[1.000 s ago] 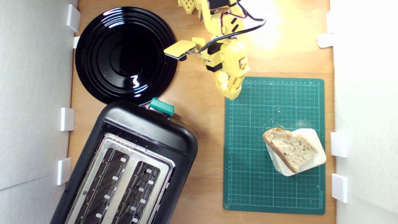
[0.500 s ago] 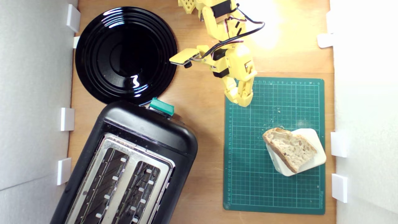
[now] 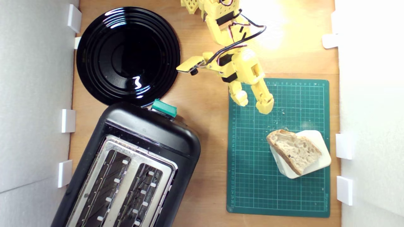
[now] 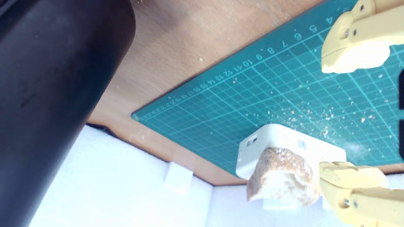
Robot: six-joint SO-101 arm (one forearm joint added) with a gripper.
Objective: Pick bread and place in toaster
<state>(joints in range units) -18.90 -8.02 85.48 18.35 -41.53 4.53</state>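
The bread [image 3: 293, 151] is a half-oval slice with brown crust, lying flat on a white rounded block [image 3: 320, 159] at the right of the green mat in the exterior view. My yellow gripper [image 3: 253, 105] hangs open over the mat's upper left corner, nothing between its fingers, well short of the slice. In the wrist view the bread [image 4: 281, 179] lies beyond the spread gripper [image 4: 326, 116], close to one fingertip [image 4: 334, 171]. The black toaster [image 3: 132, 167] with its silver top and teal lever [image 3: 164, 107] stands at the lower left, both slots empty.
A round black plate [image 3: 126, 53] sits above the toaster. The green cutting mat [image 3: 252, 176] carries crumbs. White foam walls with small white clips [image 3: 344, 146] border the wooden table on both sides. The toaster's dark side [image 4: 47, 94] fills part of the wrist view.
The gripper has swung down and to the exterior view's right, onto the mat's corner towards the bread, and its jaws have gone from shut to open. Bread and toaster have not moved.
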